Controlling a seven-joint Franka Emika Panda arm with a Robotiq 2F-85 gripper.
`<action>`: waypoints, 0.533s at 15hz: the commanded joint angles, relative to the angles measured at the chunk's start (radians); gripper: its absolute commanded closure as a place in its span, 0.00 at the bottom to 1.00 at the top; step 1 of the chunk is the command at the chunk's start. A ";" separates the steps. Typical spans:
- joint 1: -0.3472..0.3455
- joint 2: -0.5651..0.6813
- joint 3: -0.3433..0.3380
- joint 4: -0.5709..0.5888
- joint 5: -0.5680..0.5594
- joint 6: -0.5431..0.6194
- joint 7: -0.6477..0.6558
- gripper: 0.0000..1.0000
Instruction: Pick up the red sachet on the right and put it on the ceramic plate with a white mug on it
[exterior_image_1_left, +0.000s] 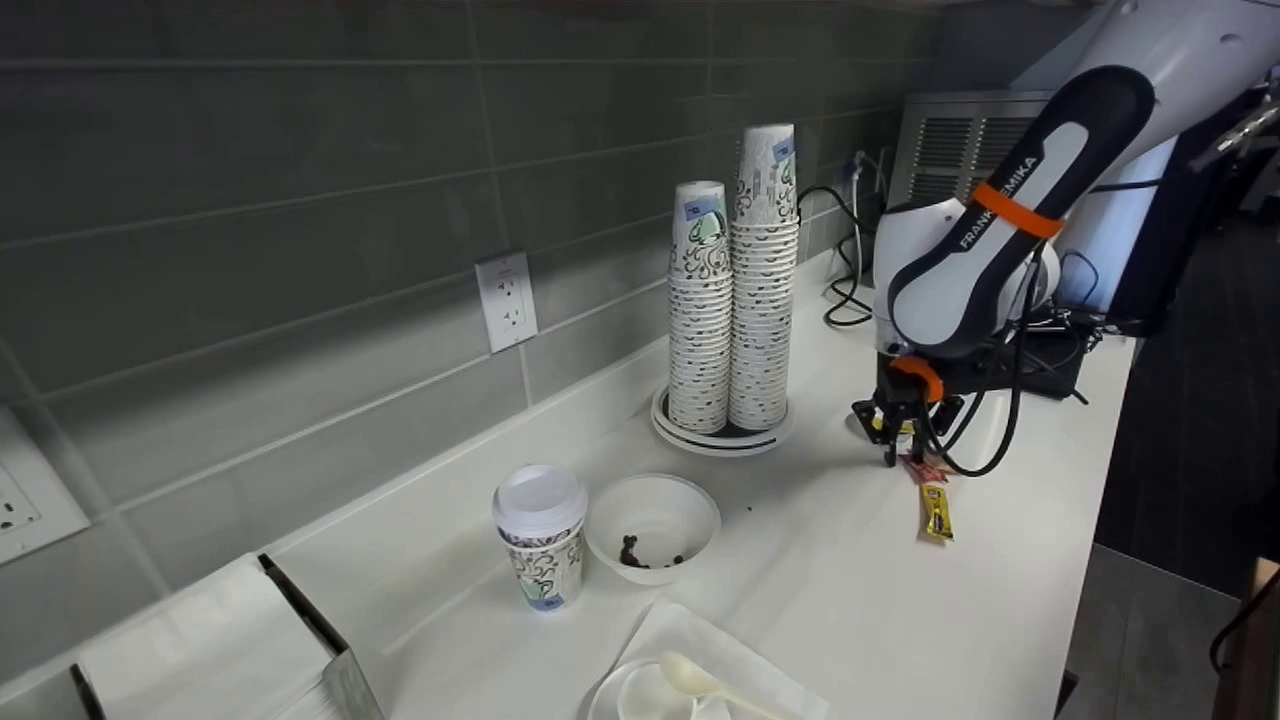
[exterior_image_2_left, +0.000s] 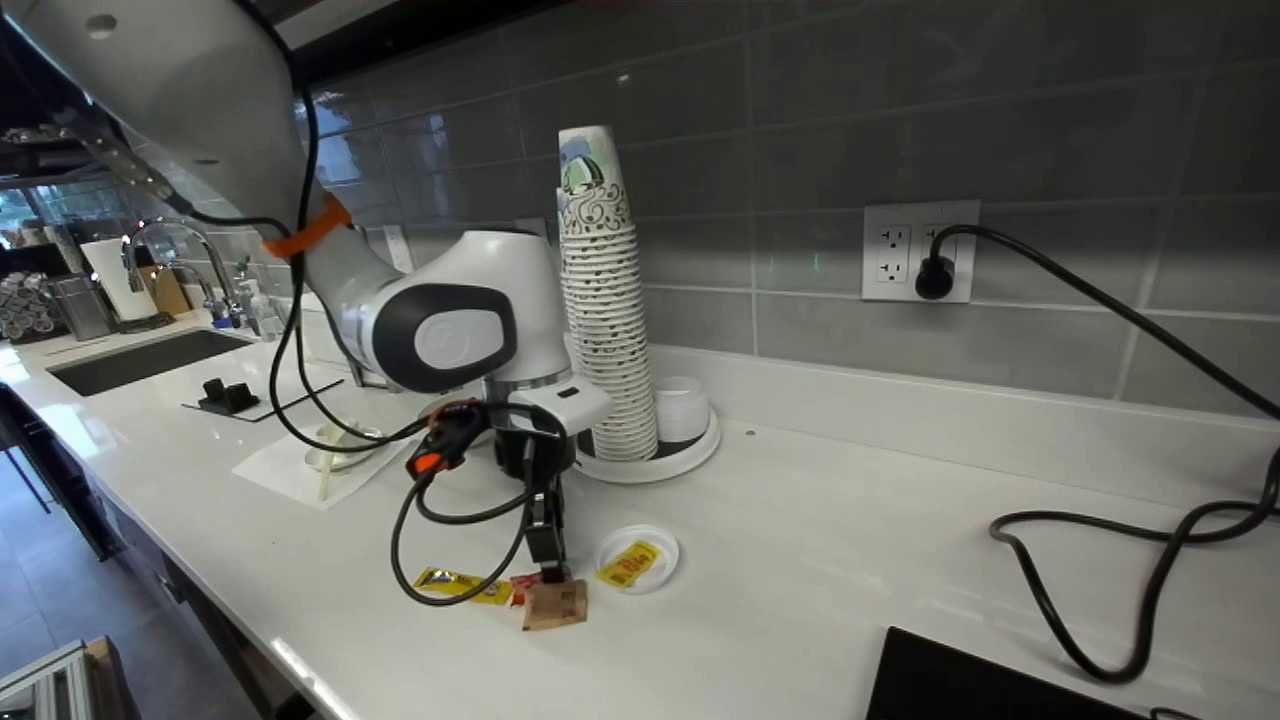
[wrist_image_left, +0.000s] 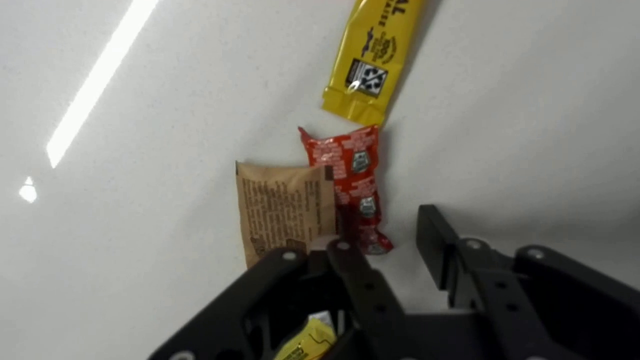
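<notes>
Red sachet (wrist_image_left: 359, 182), a narrow, creased packet with pale print, lying on the surface (wrist_image_left: 165, 220), its left side partly covered in the wrist view.

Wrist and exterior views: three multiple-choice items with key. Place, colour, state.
1. The brown sachet lies:
A) in the white bowl
B) partly over the red sachet
C) in the sink

2. The packet on the small white dish is:
A) green
B) blue
C) yellow

3. The hand is:
A) open
B) shut
C) gripping a paper cup

1 B: in the wrist view it covers the red sachet's edge.
2 C: it shows yellow in an exterior view.
3 A: a gap parts its fingers in the wrist view.
</notes>
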 joint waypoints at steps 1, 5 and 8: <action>0.026 0.030 -0.024 0.019 -0.023 0.014 0.032 0.71; 0.026 0.029 -0.029 0.021 -0.022 0.011 0.030 1.00; 0.022 0.020 -0.030 0.020 -0.013 0.010 0.026 1.00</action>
